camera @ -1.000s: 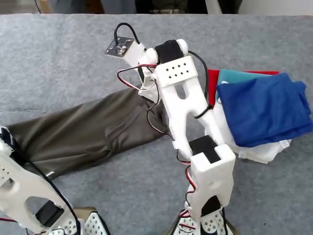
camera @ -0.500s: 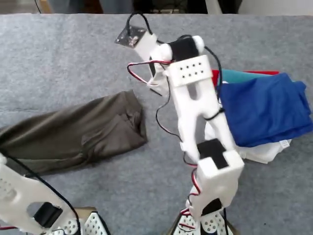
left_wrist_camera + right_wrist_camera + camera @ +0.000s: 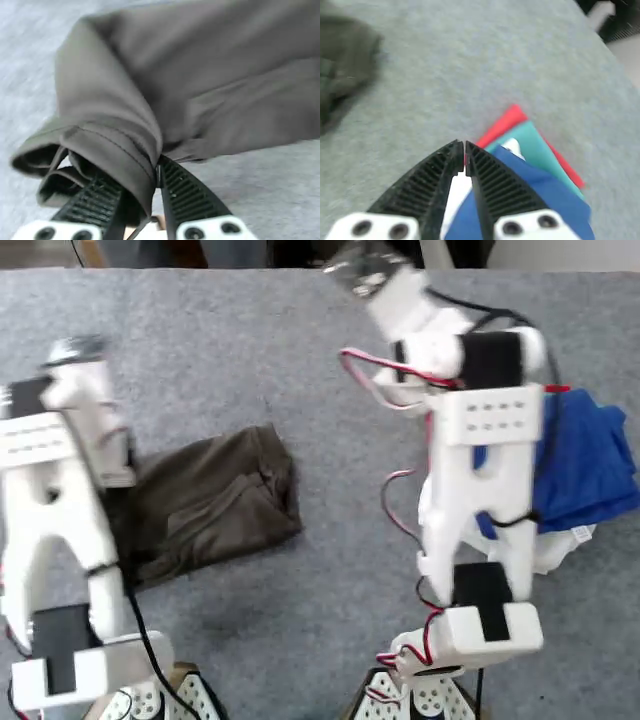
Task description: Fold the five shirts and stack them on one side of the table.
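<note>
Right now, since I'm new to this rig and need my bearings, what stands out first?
The olive shirt lies half folded on the left, an edge pinched in the left gripper. On the right sits a stack of folded shirts, blue on top, the right gripper shut and empty near it.

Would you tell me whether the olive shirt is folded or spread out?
Partly folded: olive shirt doubled over, edge pinched in left tool.

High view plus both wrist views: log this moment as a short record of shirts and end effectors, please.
shirt in work: olive-brown fabric shirt, partly folded, on grey felt table
done: folded blue shirt on top; white shirt, teal shirt, red shirt beneath
left end effector: shut on the olive-brown shirt's folded edge
right end effector: shut, empty, over the folded shirts' edge
</note>
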`<state>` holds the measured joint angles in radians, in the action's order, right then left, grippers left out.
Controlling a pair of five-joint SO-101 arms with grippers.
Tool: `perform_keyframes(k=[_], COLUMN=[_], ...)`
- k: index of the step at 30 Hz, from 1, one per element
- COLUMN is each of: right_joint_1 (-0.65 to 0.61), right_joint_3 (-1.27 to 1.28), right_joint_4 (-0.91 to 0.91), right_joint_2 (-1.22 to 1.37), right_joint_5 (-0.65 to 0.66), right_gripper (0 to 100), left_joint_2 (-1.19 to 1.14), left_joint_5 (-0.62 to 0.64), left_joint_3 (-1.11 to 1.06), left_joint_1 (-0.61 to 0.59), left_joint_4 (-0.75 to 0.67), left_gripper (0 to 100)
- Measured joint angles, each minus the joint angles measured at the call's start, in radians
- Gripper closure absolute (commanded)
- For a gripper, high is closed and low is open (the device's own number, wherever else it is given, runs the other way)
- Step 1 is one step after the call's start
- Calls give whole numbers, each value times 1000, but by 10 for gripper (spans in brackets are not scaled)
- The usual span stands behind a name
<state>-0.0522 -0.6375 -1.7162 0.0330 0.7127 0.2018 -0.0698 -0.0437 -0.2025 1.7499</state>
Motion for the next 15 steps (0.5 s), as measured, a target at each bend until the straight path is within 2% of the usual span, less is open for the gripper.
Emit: perform_keyframes(k=[3,5,9,15], right_joint_1=[81,140,226,235], right_joint_3=[-20,-23,-23,-23], right_joint_4=[15,18,18,18], right_joint_2=[-35,-61,-92,-114], right_joint_5=[0,0,0,0], right_gripper=[984,983,983,983], left_joint_2=[8,8,8,8], left_joint_5=[94,114,124,130], left_joint_3=[0,-5,-14,-21], left_joint_1=[176,252,325,417], left_joint_4=[0,-9,-71,-199], left_gripper=[970,970,970,970])
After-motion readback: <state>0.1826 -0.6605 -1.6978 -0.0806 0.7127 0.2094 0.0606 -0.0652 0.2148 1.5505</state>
